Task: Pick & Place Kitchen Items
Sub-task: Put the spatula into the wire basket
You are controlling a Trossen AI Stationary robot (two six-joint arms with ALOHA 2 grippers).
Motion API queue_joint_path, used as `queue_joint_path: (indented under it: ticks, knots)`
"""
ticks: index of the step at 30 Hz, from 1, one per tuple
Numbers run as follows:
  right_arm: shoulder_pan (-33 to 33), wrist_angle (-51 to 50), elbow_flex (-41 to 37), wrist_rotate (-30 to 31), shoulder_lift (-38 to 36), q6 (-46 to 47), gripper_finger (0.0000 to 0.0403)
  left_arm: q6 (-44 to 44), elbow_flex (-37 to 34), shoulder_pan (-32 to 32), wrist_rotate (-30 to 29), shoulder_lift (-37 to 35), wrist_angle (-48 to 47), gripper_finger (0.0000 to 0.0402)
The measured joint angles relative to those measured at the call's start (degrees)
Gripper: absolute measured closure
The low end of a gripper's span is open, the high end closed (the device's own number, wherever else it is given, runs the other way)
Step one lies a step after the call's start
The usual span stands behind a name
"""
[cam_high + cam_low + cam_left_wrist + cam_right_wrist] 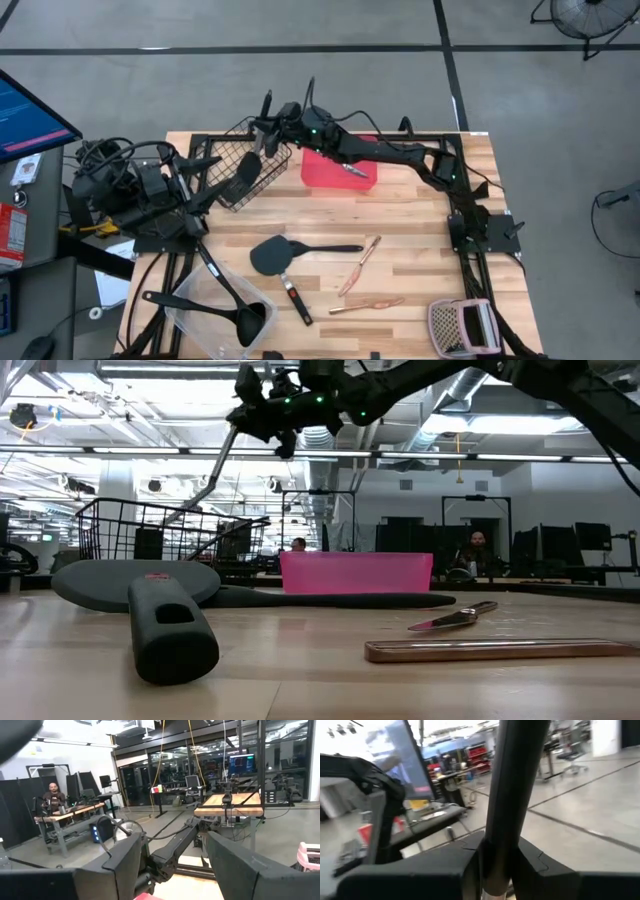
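placement is the step in hand: the right gripper (pixel 268 122) hangs high over the black wire basket (pixel 240 170) at the far left of the table, its fingers clamped narrow on the handle of a long black utensil (pixel 205 485), which slants down from the grip toward the basket in the low view; the right wrist view shows that dark handle (pixel 512 795) running straight up between the two fingers. the utensil's head seems to sit at or just inside the basket's rim in the high view, though whether it touches the wire i cannot tell. the left gripper (pixel 175 865) waits at the left edge of the table, tipped up toward the room, fingers fairly wide with nothing between them. of the other kitchen items, a black turner (pixel 285 253) lies flat mid-table, a short black-handled piece (pixel 298 300) just beside it, two copper sticks (pixel 360 265) lie nearer the right, a slim silver piece (pixel 352 169) rests in the red tray (pixel 325 170), and black ladles (pixel 240 310) sit in the clear tub (pixel 200 320) at the near left. the next move, as i judge it, calls for lowering the held utensil until its head is well within the basket, then letting go and lifting clear without the handle catching the wire rim; the long handle may tip outward on release.
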Motion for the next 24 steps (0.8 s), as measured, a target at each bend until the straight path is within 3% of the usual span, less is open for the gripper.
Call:
queue_joint_path:
  ticks: [6,9,14,24]
  knots:
    - [0.3,2.9,0.0,2.6,0.2,-0.4,0.0346,0.1,0.0,0.0,0.0,0.0,-0.2,0.0198]
    - [0.3,8.9,0.2,3.3,3.2,2.4,0.0346,0.2,0.0,0.0,0.0,0.0,-0.2,0.0198]
    - [1.1,9.1,0.6,3.8,7.9,5.9,0.0346,0.2,0.0,0.0,-0.4,0.0,-0.2,0.0198]
    - [2.1,9.8,0.8,8.8,7.9,4.3,0.0346,0.2,0.0,0.0,-1.0,0.0,-0.3,0.0198]
